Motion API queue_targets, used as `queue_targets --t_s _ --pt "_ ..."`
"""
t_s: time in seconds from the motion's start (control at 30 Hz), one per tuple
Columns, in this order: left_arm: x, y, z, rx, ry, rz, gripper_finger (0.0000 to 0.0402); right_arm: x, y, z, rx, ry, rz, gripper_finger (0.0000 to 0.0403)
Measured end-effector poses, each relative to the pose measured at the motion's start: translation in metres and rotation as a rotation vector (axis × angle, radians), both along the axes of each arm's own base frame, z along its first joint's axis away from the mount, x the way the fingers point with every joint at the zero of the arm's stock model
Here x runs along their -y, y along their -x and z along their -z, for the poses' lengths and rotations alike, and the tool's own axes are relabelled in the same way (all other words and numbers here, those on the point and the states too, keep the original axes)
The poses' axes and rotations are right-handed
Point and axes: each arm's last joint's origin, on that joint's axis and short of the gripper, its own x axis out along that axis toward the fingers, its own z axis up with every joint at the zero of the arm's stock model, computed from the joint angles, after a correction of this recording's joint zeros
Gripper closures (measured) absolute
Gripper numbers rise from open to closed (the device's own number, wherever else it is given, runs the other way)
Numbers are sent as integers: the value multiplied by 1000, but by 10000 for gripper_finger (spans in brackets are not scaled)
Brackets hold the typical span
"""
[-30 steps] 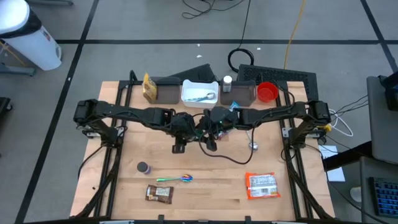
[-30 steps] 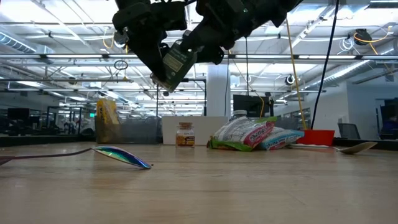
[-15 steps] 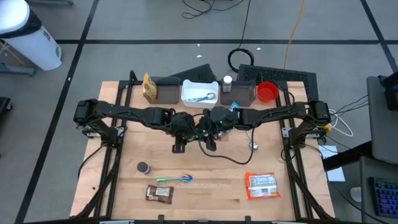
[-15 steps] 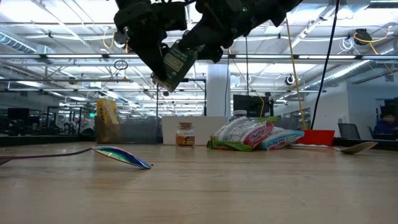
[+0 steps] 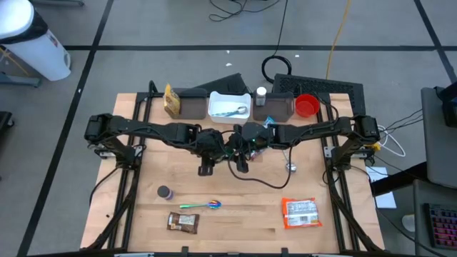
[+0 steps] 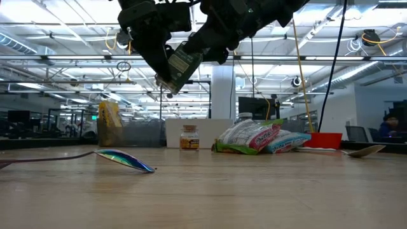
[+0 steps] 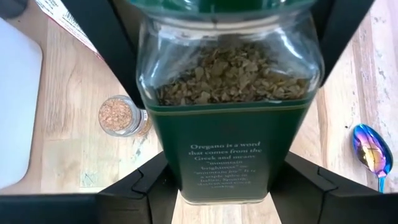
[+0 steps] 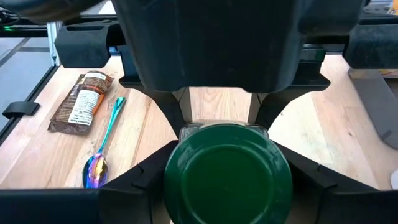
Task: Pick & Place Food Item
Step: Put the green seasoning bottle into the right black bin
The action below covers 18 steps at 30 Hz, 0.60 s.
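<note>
The high cam hangs way up and looks straight down on the whole wooden table (image 5: 235, 196), while the low one sits right at tabletop level, looking flat across the wood into the room behind, so close to the surface that the rainbow spoon (image 6: 124, 159) looms in the foreground. Each wrist cam rides its own arm and stares at very close range: the left at the side of the oregano jar (image 7: 229, 106), the right at its green lid (image 8: 228, 174). All four views share that spoon, and both wrist cams share the jar.
</note>
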Motion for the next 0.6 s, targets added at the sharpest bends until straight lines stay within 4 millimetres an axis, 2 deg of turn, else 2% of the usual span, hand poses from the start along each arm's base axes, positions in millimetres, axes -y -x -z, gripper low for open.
queue_targets --t_s 0.33,0.6 --pt "1 1 1 -14 -18 22 167 -1 0 0 -2 30 14 206" --pt "-1 8 4 -91 -61 20 146 -1 2 4 -45 49 38 207"
